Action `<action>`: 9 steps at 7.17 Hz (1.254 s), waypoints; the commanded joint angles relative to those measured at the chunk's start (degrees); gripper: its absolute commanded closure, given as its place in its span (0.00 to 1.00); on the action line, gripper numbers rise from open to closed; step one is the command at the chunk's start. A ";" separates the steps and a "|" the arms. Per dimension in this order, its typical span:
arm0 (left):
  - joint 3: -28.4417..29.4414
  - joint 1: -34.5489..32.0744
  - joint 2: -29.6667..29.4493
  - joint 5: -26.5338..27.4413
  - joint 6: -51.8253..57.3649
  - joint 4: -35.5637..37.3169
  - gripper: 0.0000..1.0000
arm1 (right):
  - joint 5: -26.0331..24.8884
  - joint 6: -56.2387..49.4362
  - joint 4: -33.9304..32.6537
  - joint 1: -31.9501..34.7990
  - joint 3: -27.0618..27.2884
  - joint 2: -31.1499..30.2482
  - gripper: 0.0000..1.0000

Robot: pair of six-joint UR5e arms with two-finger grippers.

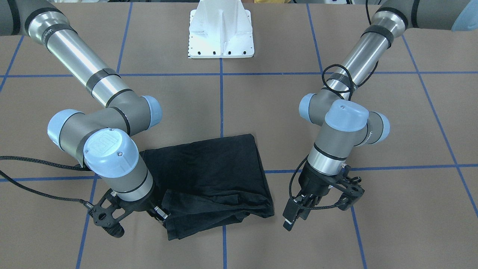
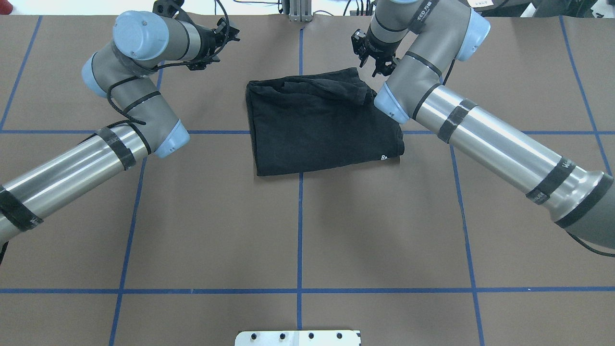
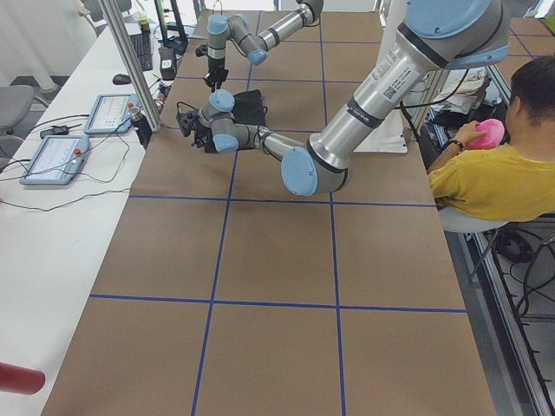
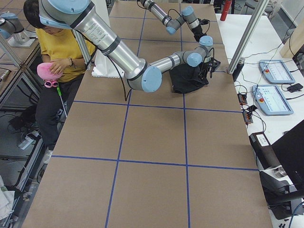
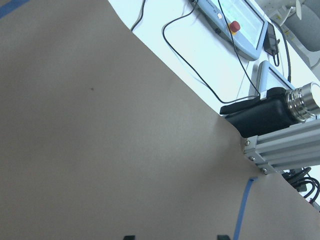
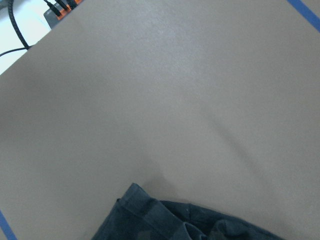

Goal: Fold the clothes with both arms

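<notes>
Black T-shirt [image 2: 317,134], folded into a rough rectangle, one edge rumpled

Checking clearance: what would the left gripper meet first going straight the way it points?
Probably the bare brown paper-covered table; the left gripper points down at it, beside the folded black T-shirt, not over it. Height unclear.

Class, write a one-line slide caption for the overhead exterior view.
The left arm and right arm flank a folded black T-shirt on a blue-taped table.
</notes>
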 commanded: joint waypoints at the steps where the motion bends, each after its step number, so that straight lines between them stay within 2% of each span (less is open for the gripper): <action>1: -1.48 -0.54 0.67 -0.42 0.62 -0.58 0.00 | 2.51 -3.18 0.52 2.48 -1.68 1.37 0.00; 2: -5.76 -0.63 2.50 -2.16 0.63 0.29 0.00 | 2.71 -3.36 0.51 2.58 -1.50 1.38 0.00; 3: -8.16 -1.67 4.18 -6.79 2.37 0.13 0.00 | 4.88 -4.67 0.25 4.06 -1.07 0.94 0.00; 4: -14.18 -2.03 9.50 -7.44 9.69 0.21 0.00 | 7.60 -10.34 -0.18 6.43 1.98 -2.89 0.00; 5: -21.47 -2.12 16.51 -7.54 20.47 0.39 0.00 | 8.50 -20.66 -0.19 8.97 9.23 -11.46 0.00; 6: -29.46 -3.43 22.50 -7.54 32.06 5.70 0.00 | 8.94 -32.17 -0.62 11.87 14.44 -19.29 0.00; 7: -37.28 -5.01 27.87 -7.54 42.97 12.01 0.00 | 9.99 -44.20 -4.02 14.86 17.71 -24.33 0.00; 8: -43.19 -6.24 34.27 -7.97 51.86 13.91 0.00 | 10.87 -56.50 -6.67 18.72 21.57 -30.29 0.00; 9: -45.42 -9.39 39.56 -12.68 59.78 13.92 0.00 | 11.58 -66.29 -8.43 22.58 23.96 -35.05 0.00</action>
